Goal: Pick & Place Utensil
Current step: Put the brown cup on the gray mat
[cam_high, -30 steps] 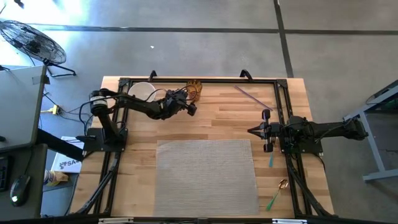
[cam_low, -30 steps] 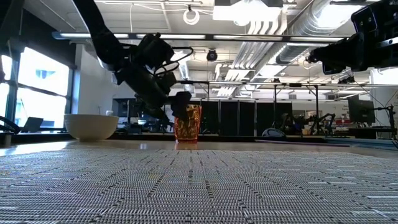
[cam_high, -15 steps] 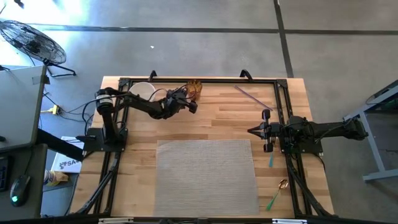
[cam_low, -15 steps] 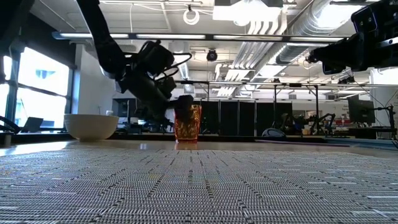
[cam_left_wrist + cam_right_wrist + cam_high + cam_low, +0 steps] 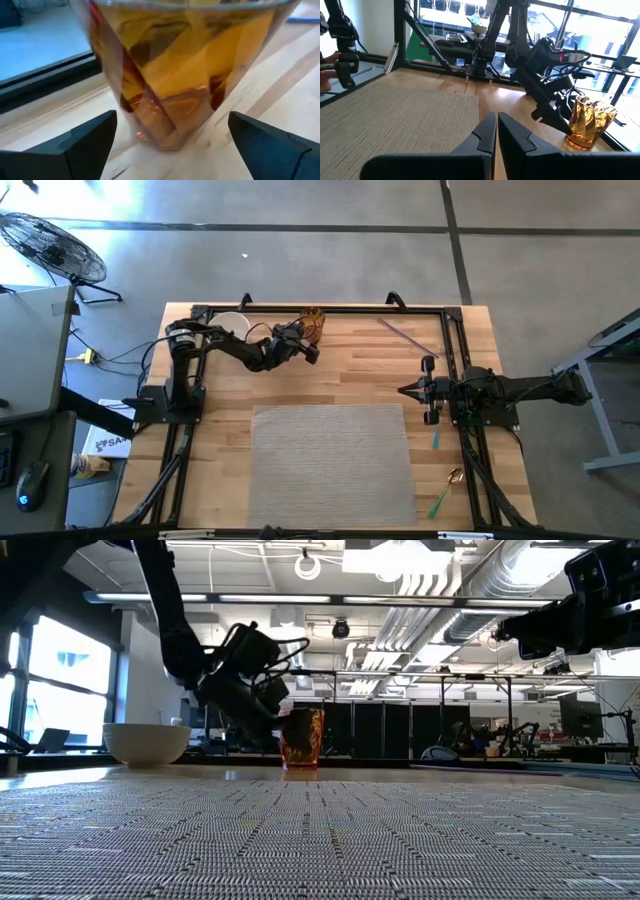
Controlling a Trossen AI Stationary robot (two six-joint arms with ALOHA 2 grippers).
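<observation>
An amber faceted glass cup (image 5: 314, 325) stands on its base near the table's far edge; it also shows in the low view (image 5: 303, 738) and fills the left wrist view (image 5: 185, 75). My left gripper (image 5: 308, 348) is open just on the cup's near side, and its two fingers flank the cup's lower part without touching it (image 5: 170, 145). My right gripper (image 5: 405, 390) is shut and waits over the table's right side (image 5: 496, 125). Teal-handled utensils (image 5: 436, 438) and a gold spoon (image 5: 455, 476) lie by the right edge.
A white bowl (image 5: 232, 326) sits left of the cup at the far edge. A woven grey mat (image 5: 330, 465) covers the table's near middle. A thin stick (image 5: 405, 335) lies at the far right. A black frame rail (image 5: 320, 310) runs just behind the cup.
My left gripper has moved down and toward the cup, from a little way off to where its open fingers stand on either side of the cup's lower part. The cup has stayed where it was.
</observation>
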